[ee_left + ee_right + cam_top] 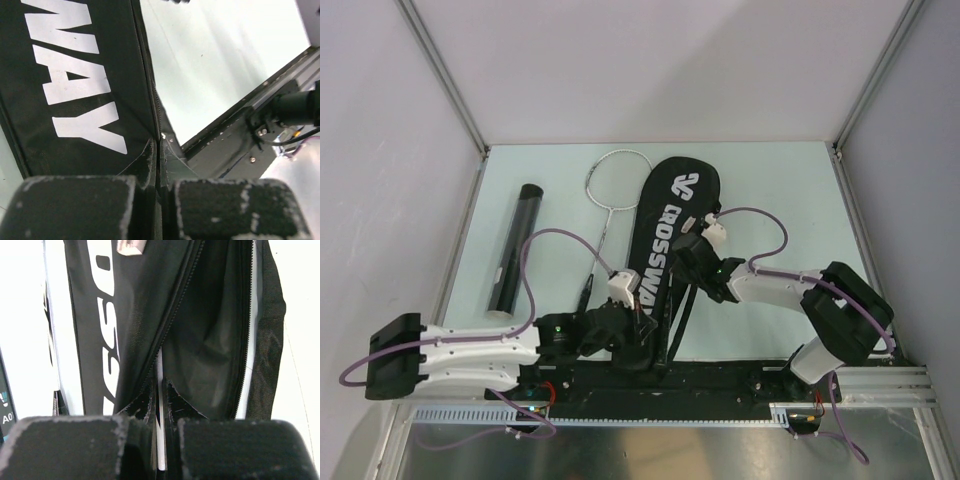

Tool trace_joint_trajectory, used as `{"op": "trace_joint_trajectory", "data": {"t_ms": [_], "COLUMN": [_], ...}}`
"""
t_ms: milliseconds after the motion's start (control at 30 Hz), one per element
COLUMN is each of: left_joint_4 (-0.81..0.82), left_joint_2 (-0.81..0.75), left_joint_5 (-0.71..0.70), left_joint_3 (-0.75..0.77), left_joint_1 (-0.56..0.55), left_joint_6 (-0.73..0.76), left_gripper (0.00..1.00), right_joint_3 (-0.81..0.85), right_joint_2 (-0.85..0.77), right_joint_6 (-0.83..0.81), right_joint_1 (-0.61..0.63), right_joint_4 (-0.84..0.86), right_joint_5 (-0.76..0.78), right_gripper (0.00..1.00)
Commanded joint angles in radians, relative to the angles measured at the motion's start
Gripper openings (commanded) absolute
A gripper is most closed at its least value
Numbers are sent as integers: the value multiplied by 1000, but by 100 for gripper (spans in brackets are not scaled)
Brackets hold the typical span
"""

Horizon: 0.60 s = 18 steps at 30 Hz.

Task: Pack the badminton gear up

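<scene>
Racket bag (670, 215) lies mid-table, foot toward the near edge. Left gripper (159, 182) is pinched on its zipper seam; right gripper (160, 422) clamps the open flap. Best to pull apart evenly, with the fabric taut.

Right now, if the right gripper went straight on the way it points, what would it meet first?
The right gripper is shut on the racket bag at its unzipped edge. Straight on, it would meet the bag's own black lining inside the opening, probably almost at once, though depth is hard to judge.
</scene>
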Motion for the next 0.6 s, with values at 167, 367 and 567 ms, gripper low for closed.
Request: {"op": "trace_joint_trajectory", "data": {"t_ms": [167, 367, 567], "left_joint_4": [42, 87, 147], "left_joint_2": [-104, -87, -57], "left_joint_5": [3, 25, 48], "left_joint_3": [0, -13, -26], "left_joint_1": [-27, -29, -41], "left_joint_6": [-159, -214, -263], "left_gripper": [0, 0, 0], "right_joint_3": [51, 51, 51], "right_joint_2": [26, 62, 92], "right_joint_6": [143, 233, 315], "right_joint_1": [-15, -10, -8], "right_joint_4": [138, 159, 155], "right_joint_5": [151, 189, 262], "right_gripper": [0, 0, 0]}}
